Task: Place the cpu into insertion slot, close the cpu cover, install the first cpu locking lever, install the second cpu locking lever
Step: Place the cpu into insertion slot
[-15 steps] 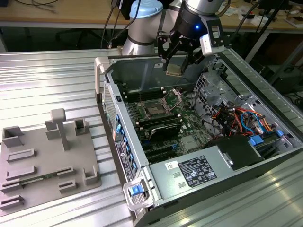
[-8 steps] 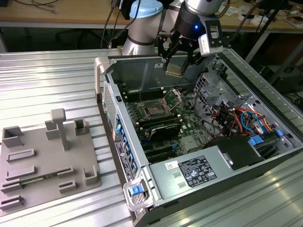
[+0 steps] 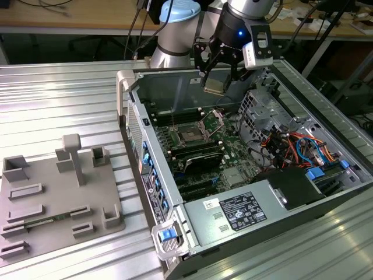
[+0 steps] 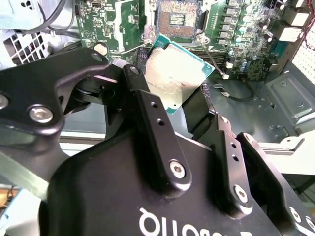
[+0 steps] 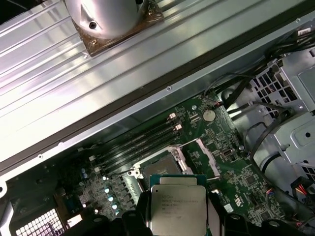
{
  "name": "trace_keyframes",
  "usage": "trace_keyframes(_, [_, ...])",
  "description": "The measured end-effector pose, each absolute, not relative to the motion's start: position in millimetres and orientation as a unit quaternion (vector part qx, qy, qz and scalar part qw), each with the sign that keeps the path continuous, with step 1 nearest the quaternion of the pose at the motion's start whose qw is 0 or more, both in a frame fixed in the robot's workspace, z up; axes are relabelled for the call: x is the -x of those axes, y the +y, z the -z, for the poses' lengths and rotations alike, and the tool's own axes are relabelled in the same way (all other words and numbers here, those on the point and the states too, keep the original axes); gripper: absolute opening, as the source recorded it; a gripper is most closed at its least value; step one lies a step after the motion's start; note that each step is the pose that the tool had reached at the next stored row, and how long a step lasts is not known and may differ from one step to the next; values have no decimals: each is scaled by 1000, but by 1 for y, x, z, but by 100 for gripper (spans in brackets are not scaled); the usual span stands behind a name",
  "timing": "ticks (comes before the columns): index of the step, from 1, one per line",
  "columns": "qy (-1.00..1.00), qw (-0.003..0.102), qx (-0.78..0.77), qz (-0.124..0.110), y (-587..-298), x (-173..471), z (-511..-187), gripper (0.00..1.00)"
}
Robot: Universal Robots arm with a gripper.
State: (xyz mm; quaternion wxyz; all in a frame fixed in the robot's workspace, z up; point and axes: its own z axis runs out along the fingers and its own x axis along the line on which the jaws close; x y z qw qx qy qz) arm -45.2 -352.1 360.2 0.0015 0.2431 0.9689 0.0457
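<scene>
The cpu (image 3: pixel 213 88) is a flat square chip with a silver top and a greenish edge. My gripper (image 3: pixel 217 80) is shut on it and holds it in the air over the back of the open computer case. Both wrist views show the cpu (image 4: pixel 173 73) (image 5: pixel 177 206) pinched between the two black fingers (image 4: pixel 147 110). The insertion slot (image 3: pixel 191 135) (image 4: pixel 178 17) (image 5: pixel 158 171) lies bare on the green motherboard, below the chip and apart from it. The cpu cover (image 3: pixel 217 119) (image 5: pixel 206 157) stands swung up beside the slot.
A grey fixture plate (image 3: pixel 58 198) with several holders lies on the ribbed table at the exterior view's left. Inside the case are the power supply (image 3: pixel 242 211), coloured cables (image 3: pixel 294 146), a metal drive cage (image 3: pixel 261 105) and long black memory slots (image 5: pixel 138 142).
</scene>
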Motion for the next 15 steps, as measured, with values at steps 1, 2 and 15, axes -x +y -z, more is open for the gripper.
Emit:
trace_keyframes(1, [968,2,-247,-46,-352,45,-360,55])
trace_keyframes(2, [967,2,-250,-46,-352,45,-360,55])
trace_keyframes(15, [959,3,-281,-46,-352,45,-359,55])
